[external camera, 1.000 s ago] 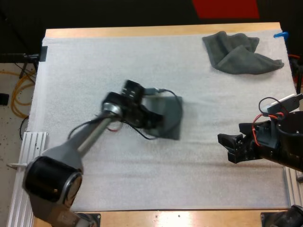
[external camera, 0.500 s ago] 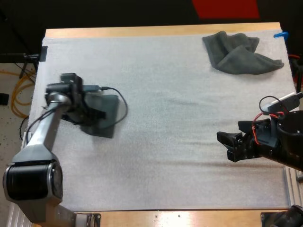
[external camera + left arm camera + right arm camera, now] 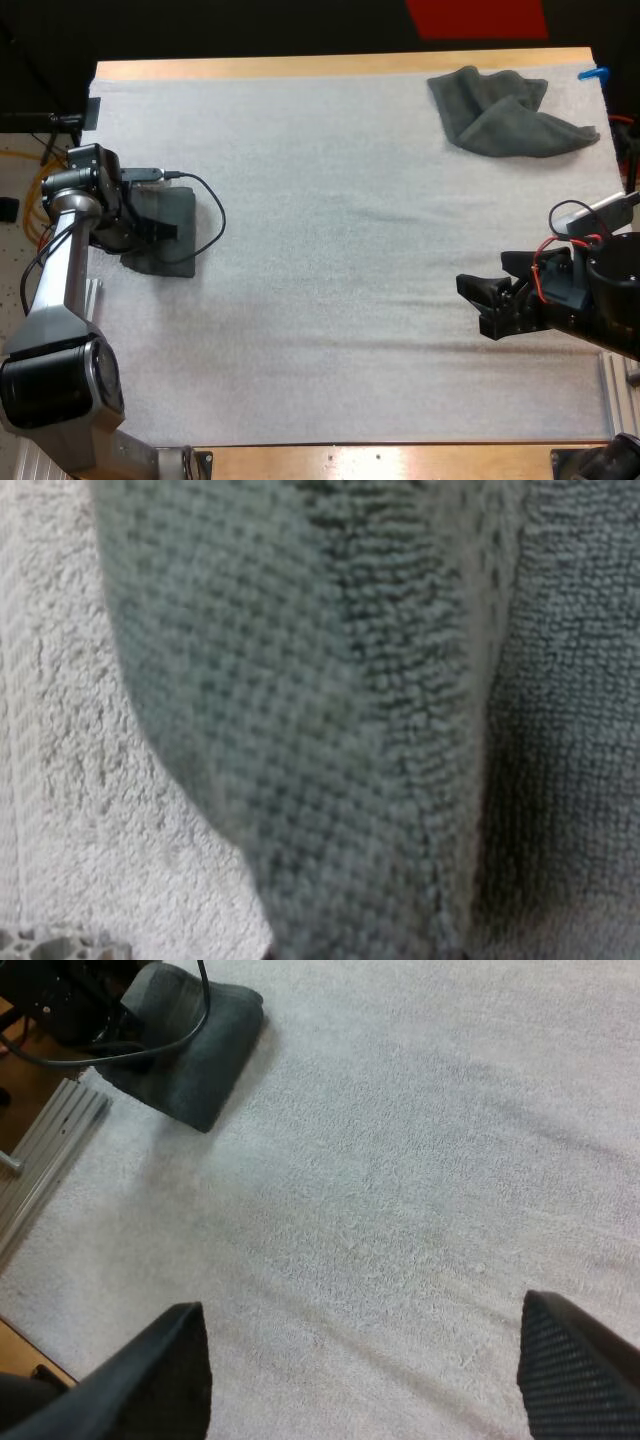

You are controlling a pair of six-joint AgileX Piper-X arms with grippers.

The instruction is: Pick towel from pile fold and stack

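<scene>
A folded dark grey-green towel (image 3: 168, 232) lies at the mat's left edge, with my left gripper (image 3: 140, 228) on it and holding its left part. In the left wrist view the towel's weave (image 3: 330, 720) hangs very close, over the white mat (image 3: 60, 810). A crumpled towel (image 3: 505, 110) sits at the far right of the mat. My right gripper (image 3: 480, 305) hovers open near the right edge, fingers wide apart over bare mat (image 3: 358, 1305). Its wrist view also shows the folded towel (image 3: 200, 1060) far off by the left arm.
A ribbed metal rail (image 3: 75, 295) runs along the table's left side just beyond the mat, also seen near the folded towel (image 3: 45, 1155). The wooden table edge (image 3: 330, 65) borders the far side.
My left arm has swept the folded towel from the middle of the mat to its left edge. The right arm and the crumpled towel have stayed put.
</scene>
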